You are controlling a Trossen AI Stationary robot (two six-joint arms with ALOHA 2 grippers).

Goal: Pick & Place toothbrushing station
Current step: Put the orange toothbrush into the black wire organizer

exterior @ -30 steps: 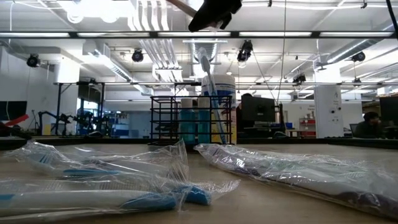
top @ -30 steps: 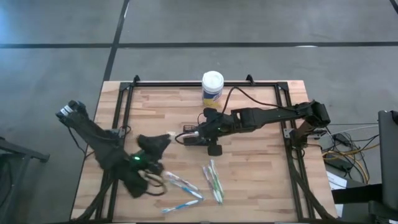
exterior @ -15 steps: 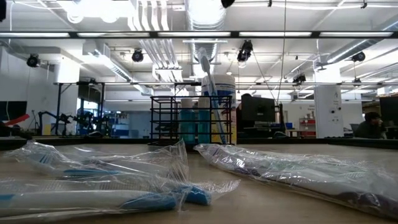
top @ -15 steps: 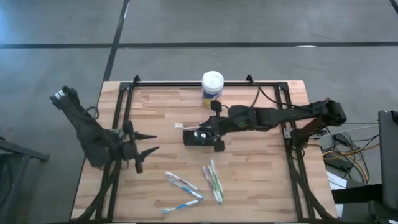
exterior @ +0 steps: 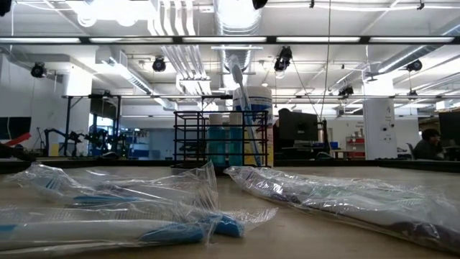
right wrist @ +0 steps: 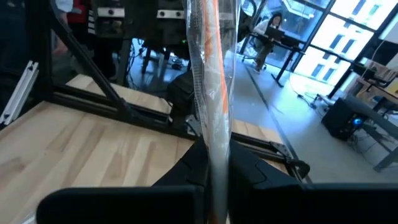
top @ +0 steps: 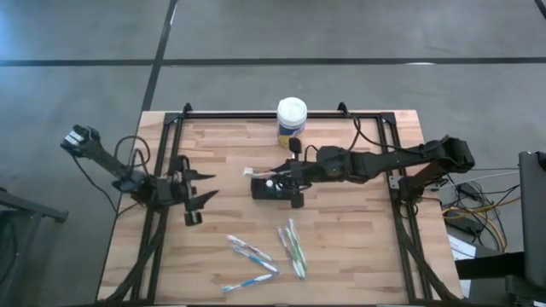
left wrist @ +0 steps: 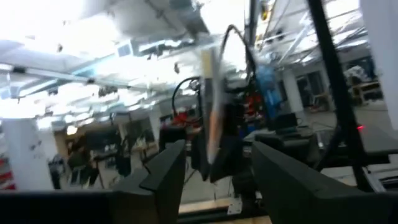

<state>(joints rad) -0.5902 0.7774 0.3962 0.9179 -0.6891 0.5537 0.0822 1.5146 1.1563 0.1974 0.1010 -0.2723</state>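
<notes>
A wrapped brush is pinched by the right gripper over the holder; insertion is judged pending. Several packets are left near; the left gripper is spread, empty.

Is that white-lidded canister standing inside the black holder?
No, the canister stands apart on the table, behind the black holder.

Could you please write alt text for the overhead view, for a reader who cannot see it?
Seen from above, the right gripper holds a plastic-wrapped toothbrush over the small black slotted holder at the middle of the wooden table. The left gripper hangs open near the left edge. More wrapped toothbrushes lie near the front, and a white-lidded, yellow-labelled canister stands at the back.
</notes>
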